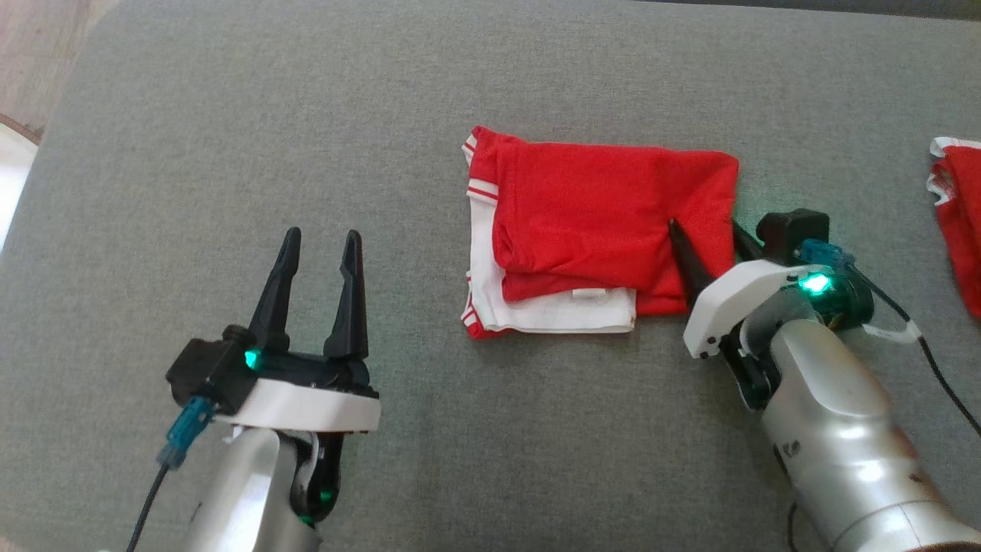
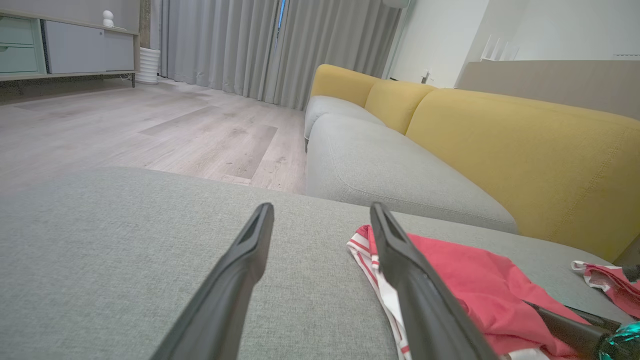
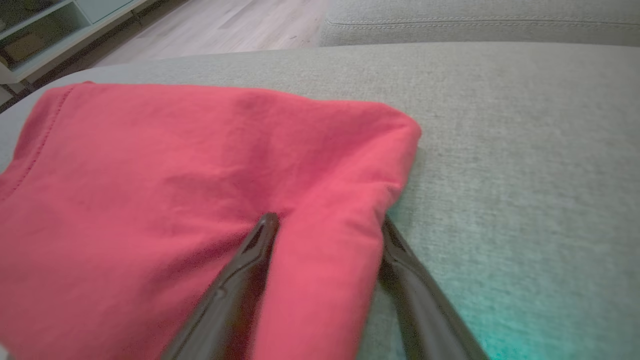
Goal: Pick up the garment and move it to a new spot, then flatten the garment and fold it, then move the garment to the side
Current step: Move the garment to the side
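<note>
Head view: the left gripper (image 1: 322, 234) has its jaws spread and released, with nothing between them, over bare grey upholstered seat (image 1: 230, 115). Ahead of these jaws and to their right lies the folded garment (image 1: 582, 207), a rough rectangle of red knit layers over a white layer with red-striped trim. The right gripper (image 1: 703, 225) sits at the garment's right end. Its jaws are parted, one dark tip on top of the red cloth and the other at the cloth's edge. Further right of these jaws, well apart, a second red garment (image 1: 962, 222) lies at the frame edge. A black cable (image 1: 935, 368) trails behind the wrist. The woven seat is open all round the left jaws, and wood floor (image 1: 38, 46) shows past its rounded corner.

Left wrist view: the striped hem lies just beside the right-hand jaw. Beyond the seat's far edge stand a sofa cushion (image 2: 380, 170) and yellow backrests (image 2: 525, 150). Off to the left of the jaws are pale plank floor, grey curtains (image 2: 250, 45) and a low cabinet (image 2: 75, 47).

Right wrist view: a soft, rounded fold of the garment bulges between the parted jaws. They straddle it and are not clamped on it. Bare seat stretches to their right.
</note>
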Available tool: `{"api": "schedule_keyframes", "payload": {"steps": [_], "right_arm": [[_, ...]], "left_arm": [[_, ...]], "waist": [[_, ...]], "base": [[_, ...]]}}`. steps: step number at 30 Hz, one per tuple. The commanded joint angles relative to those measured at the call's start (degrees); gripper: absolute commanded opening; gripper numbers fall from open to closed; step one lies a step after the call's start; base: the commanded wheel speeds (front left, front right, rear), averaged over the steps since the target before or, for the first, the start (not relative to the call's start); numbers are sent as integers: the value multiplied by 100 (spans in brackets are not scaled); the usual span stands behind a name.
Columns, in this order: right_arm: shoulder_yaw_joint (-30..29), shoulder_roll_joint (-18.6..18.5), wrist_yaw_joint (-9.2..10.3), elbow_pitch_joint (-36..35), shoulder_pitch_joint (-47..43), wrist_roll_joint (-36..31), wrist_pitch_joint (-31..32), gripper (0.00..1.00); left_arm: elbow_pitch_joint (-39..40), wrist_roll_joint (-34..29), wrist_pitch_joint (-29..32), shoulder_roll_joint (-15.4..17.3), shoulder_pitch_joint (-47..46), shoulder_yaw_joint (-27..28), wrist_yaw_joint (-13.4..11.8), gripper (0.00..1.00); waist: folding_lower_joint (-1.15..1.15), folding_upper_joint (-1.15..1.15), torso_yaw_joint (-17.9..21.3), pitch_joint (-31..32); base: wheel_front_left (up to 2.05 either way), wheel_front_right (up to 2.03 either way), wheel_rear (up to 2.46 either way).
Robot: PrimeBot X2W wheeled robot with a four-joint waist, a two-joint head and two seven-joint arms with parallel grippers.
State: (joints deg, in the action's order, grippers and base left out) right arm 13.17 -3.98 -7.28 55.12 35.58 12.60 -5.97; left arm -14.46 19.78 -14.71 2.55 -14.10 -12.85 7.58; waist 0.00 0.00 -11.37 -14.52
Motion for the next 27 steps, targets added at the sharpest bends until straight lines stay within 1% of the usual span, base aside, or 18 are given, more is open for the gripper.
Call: {"api": "schedule_keyframes", "payload": {"steps": [1,6,10,16,17,22,27], "right_arm": [[217,110,-21,106,-20,-9,16,0],[282,110,-21,338,179,-247,-356,0],[263,101,-21,457,326,-728,-612,0],[196,-121,-21,335,424,-1391,-802,0],[196,-121,-21,335,424,-1391,-802,0],[242,-476,-21,50,531,-1683,-838,0],[446,-1036,-21,-277,796,-1712,-722,0]], "left_arm": [[163,31,-29,32,-204,185,-9,100],[140,-38,-29,32,-239,224,-9,100],[155,-79,-29,32,-236,223,-9,100],[193,-110,-29,32,-229,118,-9,100],[193,-110,-29,32,-229,118,-9,100],[292,-82,-29,32,-335,-43,-9,100],[385,-34,-29,32,-512,-226,-9,100]], "waist": [[0,0,20,3],[0,0,182,66],[0,0,378,161],[0,0,733,280],[0,0,733,280],[0,0,1075,259],[0,0,1415,160]], "base": [[0,0,0],[0,0,0],[0,0,0],[0,0,0],[0,0,0],[0,0,0],[0,0,0]]}}
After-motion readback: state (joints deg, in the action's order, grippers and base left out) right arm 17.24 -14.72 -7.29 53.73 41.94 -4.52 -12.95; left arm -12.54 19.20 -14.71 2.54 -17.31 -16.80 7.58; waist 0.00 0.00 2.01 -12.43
